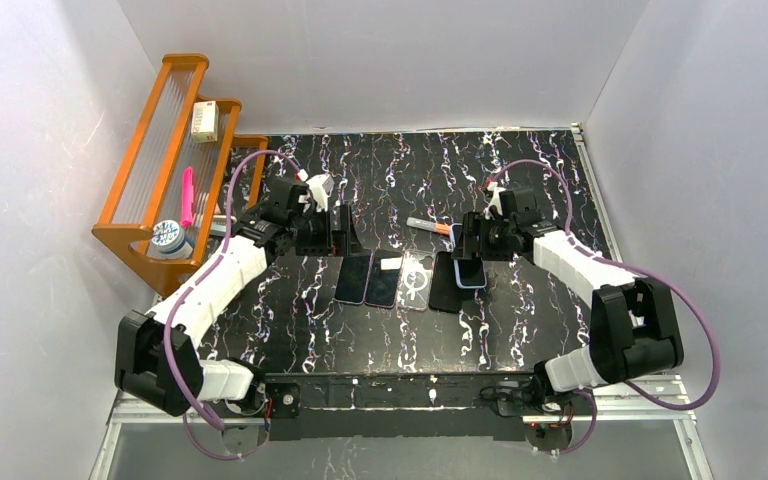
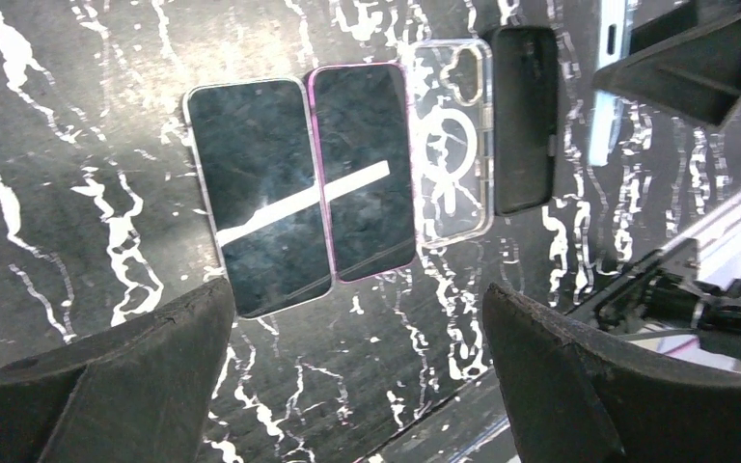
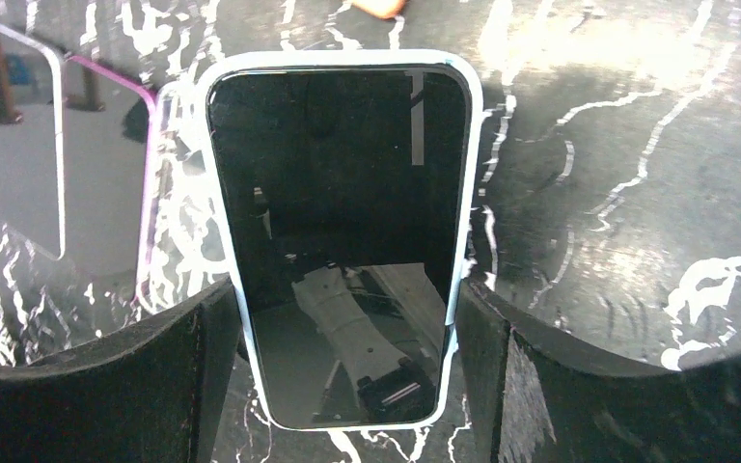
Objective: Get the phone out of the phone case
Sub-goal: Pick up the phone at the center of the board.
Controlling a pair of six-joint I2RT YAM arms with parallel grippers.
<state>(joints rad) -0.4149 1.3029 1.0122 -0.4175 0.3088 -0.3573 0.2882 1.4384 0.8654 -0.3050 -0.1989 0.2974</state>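
Observation:
My right gripper (image 1: 470,250) is shut on the long sides of a phone with a pale blue rim (image 1: 471,273), dark screen up in the right wrist view (image 3: 338,193), fingers (image 3: 203,367) pressing both edges. It is held just above the table by an empty black case (image 1: 446,285). A clear case (image 1: 415,280) with a ring mark lies left of that. Two bare phones lie further left, one with a silver rim (image 2: 256,193) and one with a pink rim (image 2: 365,169). My left gripper (image 1: 325,228) is open and empty (image 2: 357,309), above the table behind these phones.
An orange rack (image 1: 160,170) stands at the back left, holding a pink marker, a tape roll and a small box. A marker pen (image 1: 428,226) lies on the black marbled table behind the cases. White walls close in on three sides.

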